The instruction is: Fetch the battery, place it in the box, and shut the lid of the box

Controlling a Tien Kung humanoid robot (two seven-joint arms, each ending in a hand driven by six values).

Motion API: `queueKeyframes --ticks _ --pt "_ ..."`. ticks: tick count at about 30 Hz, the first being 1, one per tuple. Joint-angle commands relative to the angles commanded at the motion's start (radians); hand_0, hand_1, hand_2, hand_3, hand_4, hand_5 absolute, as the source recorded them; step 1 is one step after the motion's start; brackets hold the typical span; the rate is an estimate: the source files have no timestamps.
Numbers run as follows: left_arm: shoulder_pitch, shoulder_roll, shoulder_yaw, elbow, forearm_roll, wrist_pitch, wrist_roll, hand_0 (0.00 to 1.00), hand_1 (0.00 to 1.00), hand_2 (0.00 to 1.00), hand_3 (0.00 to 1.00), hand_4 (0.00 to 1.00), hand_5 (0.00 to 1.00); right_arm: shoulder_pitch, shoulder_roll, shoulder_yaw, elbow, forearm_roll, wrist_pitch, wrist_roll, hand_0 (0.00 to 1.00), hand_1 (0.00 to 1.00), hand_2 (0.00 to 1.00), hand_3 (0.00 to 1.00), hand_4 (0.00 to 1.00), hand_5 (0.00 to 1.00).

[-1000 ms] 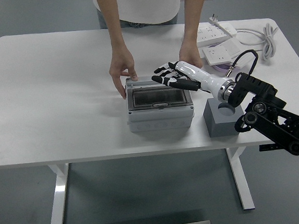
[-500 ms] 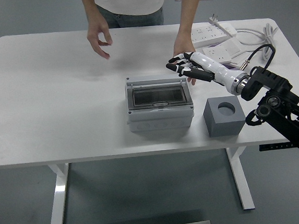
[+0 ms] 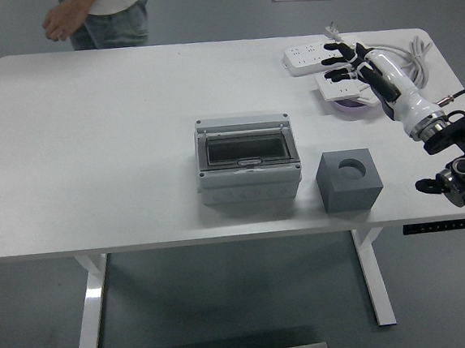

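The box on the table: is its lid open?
No. The box sits with its clear-windowed lid lying flat and shut on top, and nothing touches it.

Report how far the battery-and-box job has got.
Looks done: the grey box sits mid-table with its dark-windowed lid flat and closed; whether a battery is inside cannot be seen. The grey block beside it shows an empty round hole. In hand: nothing; the right hand hovers open over the power strips. Left: apparently nothing.
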State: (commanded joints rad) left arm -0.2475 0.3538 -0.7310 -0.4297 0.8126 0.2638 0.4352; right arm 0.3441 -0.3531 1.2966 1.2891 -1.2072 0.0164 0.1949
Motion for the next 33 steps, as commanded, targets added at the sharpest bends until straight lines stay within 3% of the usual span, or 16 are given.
queueKeyframes --ticks 1,7,8,13,14,31,32,33 --pt "0.001 -0.001 0.0 0.0 -0.001 -0.001 0.0 0.618 0.697 0.62 0.598 0.649 0.059 -0.008 0.007 0.014 -0.003 0.013 -0.008 0.022 0.464 0.521 0.64 0.674 0.882 0.863" --pt "0.005 -0.004 0.001 0.001 -0.004 -0.005 -0.001 0.618 0.697 0.62 0.598 0.649 0.059 -0.039 0.04 0.075 -0.021 0.072 -0.035 0.115 0.464 0.521 0.64 0.674 0.882 0.863" --pt "0.005 -0.004 0.002 0.001 -0.004 -0.005 -0.002 0.618 0.696 0.619 0.596 0.648 0.06 -0.043 0.044 0.081 -0.025 0.082 -0.039 0.127 0.427 0.533 0.623 0.629 0.817 0.498" --pt "0.005 -0.006 0.003 0.002 -0.007 -0.006 -0.005 0.618 0.696 0.619 0.596 0.648 0.06 -0.051 0.053 0.098 -0.044 0.113 -0.05 0.164 0.427 0.533 0.623 0.629 0.817 0.498" --pt "0.004 -0.007 0.004 0.002 -0.007 -0.006 -0.006 0.616 0.695 0.618 0.596 0.648 0.06 -0.052 0.055 0.1 -0.047 0.115 -0.052 0.169 0.464 0.549 0.627 0.638 0.82 0.422" --pt "0.005 -0.013 0.008 0.004 -0.016 -0.01 -0.008 0.616 0.696 0.618 0.596 0.649 0.061 -0.082 0.077 0.125 -0.079 0.084 -0.05 0.184 0.56 0.627 0.654 0.66 0.821 0.387" --pt "0.005 -0.013 0.008 0.004 -0.017 -0.01 -0.009 0.616 0.695 0.617 0.596 0.648 0.061 -0.083 0.077 0.126 -0.078 0.083 -0.049 0.183 0.633 0.651 0.669 0.712 0.82 0.374" --pt "0.005 -0.013 0.009 0.004 -0.019 -0.01 -0.009 0.616 0.695 0.617 0.596 0.648 0.061 -0.083 0.077 0.127 -0.078 0.08 -0.046 0.179 0.633 0.651 0.669 0.712 0.82 0.374"
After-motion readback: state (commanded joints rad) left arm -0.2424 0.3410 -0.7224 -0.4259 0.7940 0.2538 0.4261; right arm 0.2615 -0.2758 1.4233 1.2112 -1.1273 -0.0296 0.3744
